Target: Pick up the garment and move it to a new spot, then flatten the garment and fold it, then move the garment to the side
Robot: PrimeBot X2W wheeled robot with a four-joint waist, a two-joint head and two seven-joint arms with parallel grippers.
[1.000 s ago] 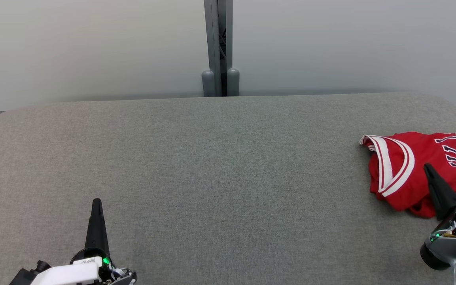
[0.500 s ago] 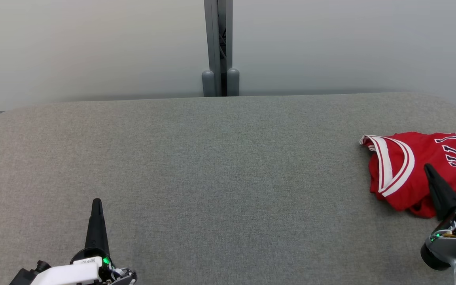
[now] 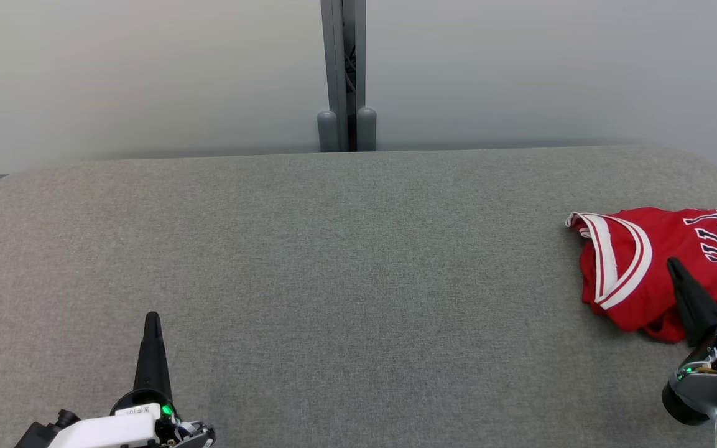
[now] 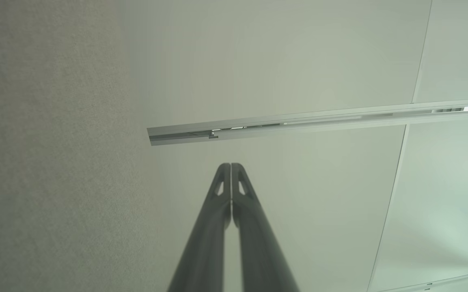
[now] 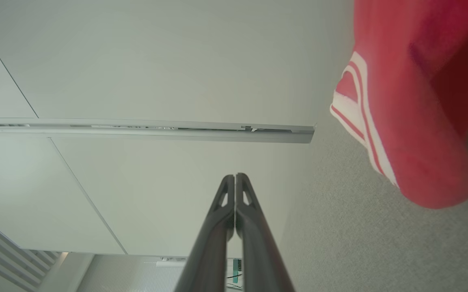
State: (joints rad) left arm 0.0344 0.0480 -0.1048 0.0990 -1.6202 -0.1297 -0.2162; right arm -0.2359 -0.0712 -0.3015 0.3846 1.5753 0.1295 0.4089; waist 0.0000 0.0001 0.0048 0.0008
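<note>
Nothing moved: our left pincer (image 3: 153,318) and right pincer (image 3: 673,262) stay pressed together, empty; garment (image 3: 629,292) lies bunched at bench (image 3: 358,280) right edge, still needing moving, flattening and folding.

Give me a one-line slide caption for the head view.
Red jersey bunched at right edge of the grey table; left end effector and right end effector both shut, holding nothing.

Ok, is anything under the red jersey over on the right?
The garment lies bunched on the grey table, which shows along its left and near edges. Whatever its folds cover cannot be seen, and its right part runs out of the head view.
</note>
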